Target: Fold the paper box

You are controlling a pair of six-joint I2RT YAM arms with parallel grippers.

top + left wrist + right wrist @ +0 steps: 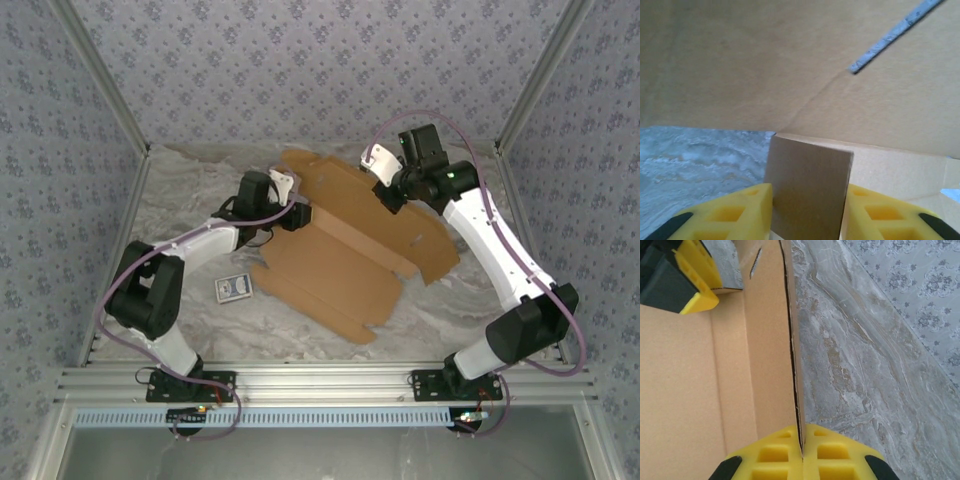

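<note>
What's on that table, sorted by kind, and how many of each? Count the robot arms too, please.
paper box: 1
card packet: 1
robot arms: 2 (left arm, right arm)
Total: 4

The top external camera sits above and behind the arm bases [190, 385], looking down from far enough to take in the whole counter [190, 190] and the paper box [340, 260]. The left wrist camera looks along its left fingers [735, 212], very close to the box's cardboard. The right wrist camera looks past its right fingers [772, 457] along a raised wall of the box and the counter beside it, catching the left fingers too, as the top view does.
</note>
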